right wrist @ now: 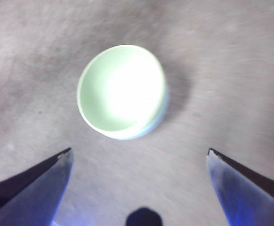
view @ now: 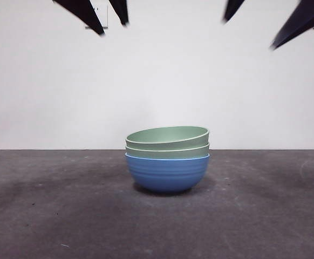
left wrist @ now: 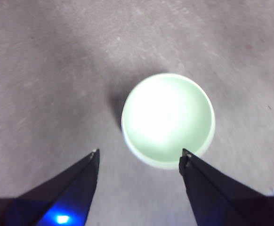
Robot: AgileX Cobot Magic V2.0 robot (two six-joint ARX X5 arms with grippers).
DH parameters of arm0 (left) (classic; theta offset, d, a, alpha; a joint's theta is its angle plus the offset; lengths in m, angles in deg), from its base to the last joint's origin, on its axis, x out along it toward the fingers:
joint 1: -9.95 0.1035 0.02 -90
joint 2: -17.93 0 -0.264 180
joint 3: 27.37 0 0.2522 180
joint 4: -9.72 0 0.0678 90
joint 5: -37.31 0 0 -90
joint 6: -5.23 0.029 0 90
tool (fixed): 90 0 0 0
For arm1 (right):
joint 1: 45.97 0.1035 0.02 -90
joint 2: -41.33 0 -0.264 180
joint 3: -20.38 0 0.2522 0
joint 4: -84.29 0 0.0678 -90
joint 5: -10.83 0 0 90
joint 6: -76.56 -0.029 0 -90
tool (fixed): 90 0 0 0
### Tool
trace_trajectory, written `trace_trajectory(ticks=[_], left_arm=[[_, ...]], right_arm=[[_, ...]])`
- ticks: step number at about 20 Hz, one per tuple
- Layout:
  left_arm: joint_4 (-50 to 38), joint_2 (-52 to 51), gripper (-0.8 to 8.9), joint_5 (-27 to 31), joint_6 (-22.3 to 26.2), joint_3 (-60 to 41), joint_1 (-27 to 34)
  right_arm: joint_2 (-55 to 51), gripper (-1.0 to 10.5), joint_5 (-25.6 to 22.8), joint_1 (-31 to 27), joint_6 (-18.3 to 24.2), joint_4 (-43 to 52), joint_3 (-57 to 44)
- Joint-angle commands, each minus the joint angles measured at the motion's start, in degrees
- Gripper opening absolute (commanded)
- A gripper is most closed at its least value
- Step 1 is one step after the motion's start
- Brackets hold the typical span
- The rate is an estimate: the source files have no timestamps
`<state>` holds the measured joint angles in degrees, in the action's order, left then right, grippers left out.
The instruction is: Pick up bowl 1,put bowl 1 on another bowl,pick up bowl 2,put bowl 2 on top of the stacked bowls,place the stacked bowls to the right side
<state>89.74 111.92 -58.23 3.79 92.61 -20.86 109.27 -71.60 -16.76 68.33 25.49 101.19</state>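
Stacked bowls (view: 168,158) on table (view: 49,216), inner bowls mostly hidden by nesting.

Stack (view: 168,156) sits mid surface (view: 49,216), near centre L–R. Bottom bowl (view: 168,172) on surface; 2nd bowl (view: 168,151) nested in it; top bowl (view: 168,137) nested in 2nd, tilted, one side riding higher.

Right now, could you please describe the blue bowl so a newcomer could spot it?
On the grey table, one stack of three bowls stands mid-table. The blue bowl is its bottom one, the only blue piece beneath two pale green bowls.
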Motion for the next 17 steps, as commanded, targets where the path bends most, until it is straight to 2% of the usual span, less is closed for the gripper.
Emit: trace_trajectory(ticks=[1, 9, 15, 17], left_arm=[[2.58, -3.32, 2.92, -0.04, 1.53, 0.02, -0.17], [11.04, -14.53, 2.92, -0.57, 1.49, 0.02, -0.37], [12.7, -17.29, 2.92, -0.72, 1.42, 0.02, -0.39], [12.72, -17.29, 2.92, -0.72, 1.03, 0.02, -0.39]], right_arm=[[6.62, 4.7, 1.49, 0.0, -1.66, 4.09, -0.24], [27.61, 4.7, 1.66, -2.58, -4.66, 17.03, -0.24], [33.86, 4.6, 6.51, -4.31, -5.42, 18.73, -0.24], [34.84, 3.7, 8.72, -4.31, -5.46, 19.28, -0.24]])
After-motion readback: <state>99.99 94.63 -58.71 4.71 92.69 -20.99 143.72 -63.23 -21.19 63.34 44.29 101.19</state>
